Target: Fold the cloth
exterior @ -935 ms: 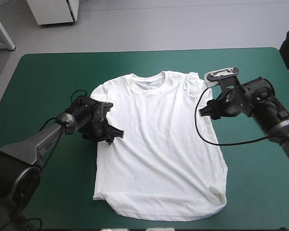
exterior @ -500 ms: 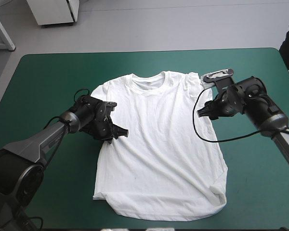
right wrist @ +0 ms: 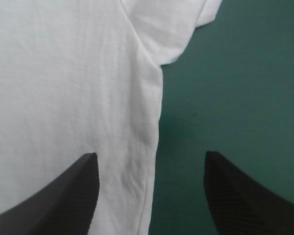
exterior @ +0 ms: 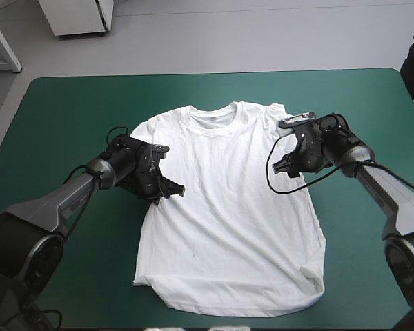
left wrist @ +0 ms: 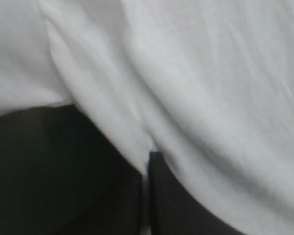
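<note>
T-shirt [exterior: 228, 207] fabric is pinched in the left gripper [left wrist: 148, 155]. Its black fingers [left wrist: 179, 208] are all but closed, with only a thin white sliver showing between them where a soft fold of the shirt runs down into the grip. From above, this gripper sits at the shirt's left side edge, just under the left sleeve, with its arm reaching in across the teal-green cover [exterior: 69, 117]. The right gripper [right wrist: 149, 156] stands part open and holds nothing. Its two fingers straddle the shirt's right side edge just below the armpit, one over white cloth and the other over bare cover. Whether they touch the cloth cannot be told. In the high view, this gripper is at the shirt's right side under the right sleeve, roughly level with the left one across the chest. The shirt itself lies spread flat in the middle of the table [exterior: 372, 289]. Its collar is toward the far edge, its hem is toward the near edge, and both short sleeves are out at the shoulders. Light wrinkles run across the body, and the hem corner on the right arm's side is a little rumpled.
</note>
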`<state>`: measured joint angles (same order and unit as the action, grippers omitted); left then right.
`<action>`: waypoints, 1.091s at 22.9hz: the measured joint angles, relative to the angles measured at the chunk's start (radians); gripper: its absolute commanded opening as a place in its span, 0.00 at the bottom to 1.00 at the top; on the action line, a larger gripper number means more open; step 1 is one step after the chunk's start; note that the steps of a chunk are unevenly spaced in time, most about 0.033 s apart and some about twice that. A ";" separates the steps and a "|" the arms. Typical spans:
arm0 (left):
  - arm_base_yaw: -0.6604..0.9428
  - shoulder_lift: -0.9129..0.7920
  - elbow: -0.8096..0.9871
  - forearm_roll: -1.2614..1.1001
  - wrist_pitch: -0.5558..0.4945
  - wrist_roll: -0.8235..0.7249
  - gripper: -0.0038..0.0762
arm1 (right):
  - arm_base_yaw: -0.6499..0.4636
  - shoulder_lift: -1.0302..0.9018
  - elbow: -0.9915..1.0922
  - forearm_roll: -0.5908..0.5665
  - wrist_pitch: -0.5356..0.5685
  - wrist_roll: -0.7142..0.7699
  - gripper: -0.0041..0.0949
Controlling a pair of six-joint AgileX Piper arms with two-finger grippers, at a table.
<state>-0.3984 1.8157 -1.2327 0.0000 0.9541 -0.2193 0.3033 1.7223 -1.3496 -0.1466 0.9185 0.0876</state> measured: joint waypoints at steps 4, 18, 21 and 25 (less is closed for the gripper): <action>0.000 0.000 0.000 0.000 0.001 0.010 0.04 | -0.034 0.086 0.000 0.046 -0.007 -0.013 0.64; 0.000 0.001 0.000 0.006 -0.005 0.018 0.04 | -0.043 0.190 -0.047 0.175 0.017 -0.078 0.03; 0.000 0.001 0.000 0.010 -0.007 0.024 0.04 | -0.043 0.191 -0.048 0.188 0.016 -0.080 0.02; -0.005 -0.018 0.001 0.032 -0.014 0.026 0.04 | -0.043 0.189 -0.066 0.193 0.036 -0.080 0.02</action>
<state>-0.4030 1.7976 -1.2315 0.0319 0.9397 -0.1936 0.2605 1.9108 -1.4154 0.0461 0.9543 0.0081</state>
